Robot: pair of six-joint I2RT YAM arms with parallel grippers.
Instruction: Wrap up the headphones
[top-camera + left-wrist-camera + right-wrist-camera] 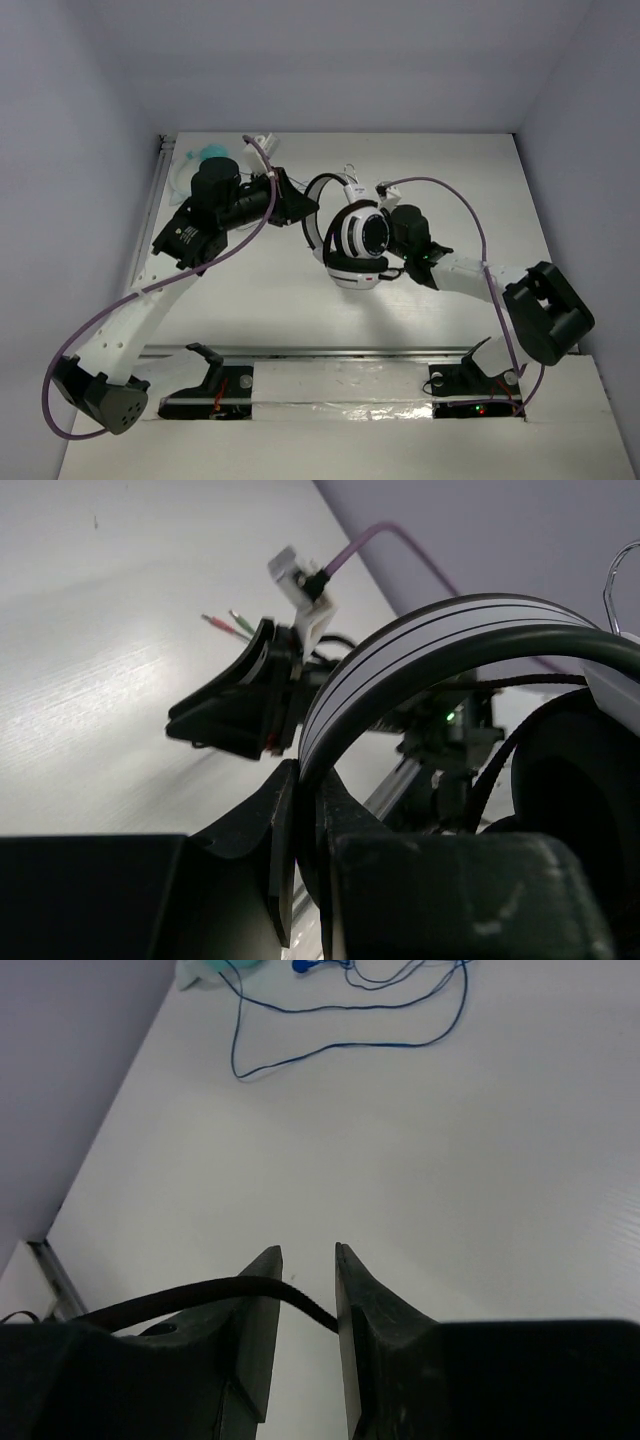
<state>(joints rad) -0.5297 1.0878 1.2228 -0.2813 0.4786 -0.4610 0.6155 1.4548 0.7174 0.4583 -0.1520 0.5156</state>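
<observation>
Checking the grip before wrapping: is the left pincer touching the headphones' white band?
Touching. Left wrist view: the headphones' white band sits pinched inside the left pincer, no gap.

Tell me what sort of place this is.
Probably a robot-lab test cell: white tabletop boxed in by plain pale-grey walls, two black-and-white robot arms bolted along a metal rail, white-banded striped-cup headphones as the practice item.

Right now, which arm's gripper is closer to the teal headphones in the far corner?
Left. The left gripper, clamping the white headband, sits right of the teal headphones; the right gripper is farther right, past the striped ear cups, black cable between its open jaws.
</observation>
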